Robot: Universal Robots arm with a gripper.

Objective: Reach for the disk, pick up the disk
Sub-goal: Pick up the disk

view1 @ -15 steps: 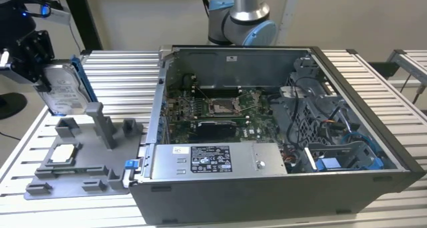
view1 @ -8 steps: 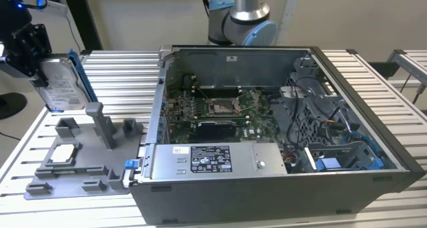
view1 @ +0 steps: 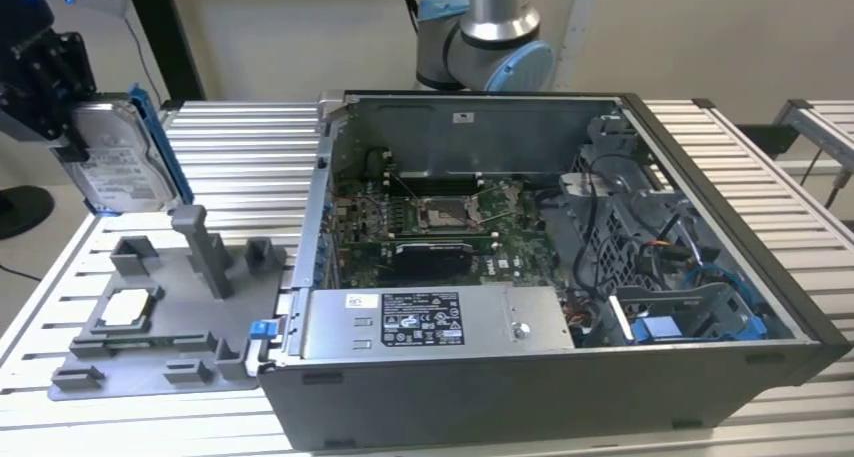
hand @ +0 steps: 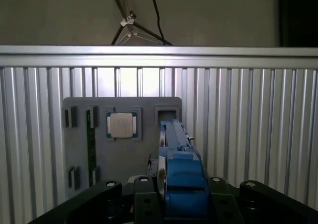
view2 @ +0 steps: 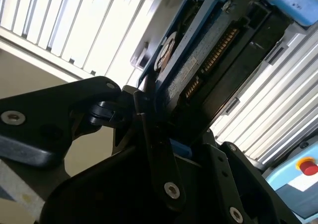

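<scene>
Ribbed aluminium slats of the table (view1: pixel 240 147) carried a grey fixture tray (view1: pixel 174 367) beside an open computer case (view1: pixel 534 387), while at the upper left of the exterior view the gripper (view1: pixel 64 117) pinched the disk (view1: pixel 123 162), held upright in the air above the tray.

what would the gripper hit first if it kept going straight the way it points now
The gripper, shut on the disk, points down at the grey fixture plate. The disk's far edge would likely meet the plate first, near the empty slot beside the chip; depth is unclear.
</scene>
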